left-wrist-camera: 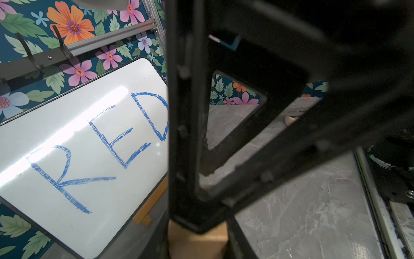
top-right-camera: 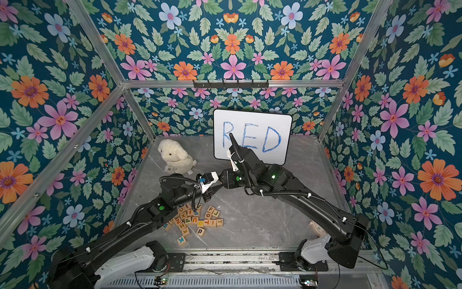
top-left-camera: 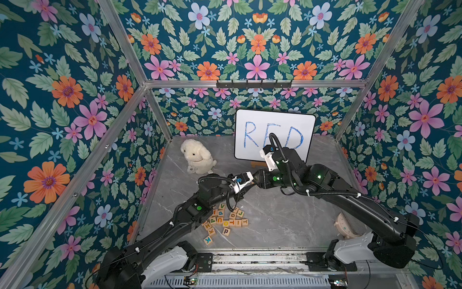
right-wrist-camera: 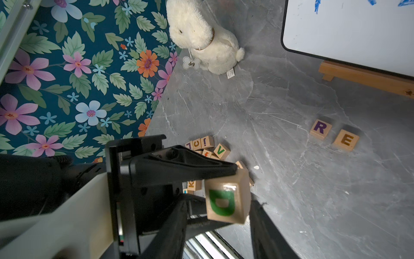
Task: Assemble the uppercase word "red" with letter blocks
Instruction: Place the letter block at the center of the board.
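Note:
The green D letter block (right-wrist-camera: 227, 199) hangs in mid-air above the table, with my left gripper (top-left-camera: 250, 182) shut on it. My right gripper (right-wrist-camera: 221, 203) reaches in from the opposite side with its jaws on either side of the same block. One jaw touches the block and the other stands a little apart, so the right gripper is open. In the left wrist view the block (left-wrist-camera: 197, 244) shows as plain wood between my own jaws. The purple R block (right-wrist-camera: 320, 129) and the orange E block (right-wrist-camera: 346, 140) lie side by side on the table near the easel.
A loose pile of letter blocks (top-left-camera: 225, 220) lies under the left arm. A whiteboard (top-left-camera: 275, 135) with RED written in blue stands on a wooden easel at the back. A plush dog (top-left-camera: 197, 157) sits at the back left. A beige object (top-left-camera: 346, 225) lies at the front right.

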Motion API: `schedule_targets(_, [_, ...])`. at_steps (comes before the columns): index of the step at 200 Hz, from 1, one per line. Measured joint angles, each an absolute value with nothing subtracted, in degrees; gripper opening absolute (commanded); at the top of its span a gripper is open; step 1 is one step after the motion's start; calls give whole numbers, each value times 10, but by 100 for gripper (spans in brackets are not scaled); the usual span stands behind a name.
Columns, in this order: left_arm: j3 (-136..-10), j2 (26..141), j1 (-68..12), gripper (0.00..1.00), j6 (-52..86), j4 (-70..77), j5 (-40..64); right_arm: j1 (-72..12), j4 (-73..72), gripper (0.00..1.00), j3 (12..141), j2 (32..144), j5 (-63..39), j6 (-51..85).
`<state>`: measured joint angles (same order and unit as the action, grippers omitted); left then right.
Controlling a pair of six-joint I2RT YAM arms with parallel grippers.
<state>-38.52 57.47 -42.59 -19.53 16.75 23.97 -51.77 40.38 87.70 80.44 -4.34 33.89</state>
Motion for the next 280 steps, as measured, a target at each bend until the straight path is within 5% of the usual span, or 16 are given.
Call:
schedule_targets(104, [-385,574,-427,0,-191,173,247,-519,431,44,900,842,-39,326])
schedule_targets(152, [-387,578,-427,1,-183,159,254,-520,455,21,913,855,-32,303])
schedule_targets(168, [-386,576,-427,12,-183,158,256,-520,460,19,916,856,-33,297])
schedule_targets(224, [-362,544,-427,85,-163,192,240,-516,463,16,918,852,-24,297])
schedule_targets(280, [-301,473,-427,92,-118,202,238,-444,412,6,786,742,-20,236])
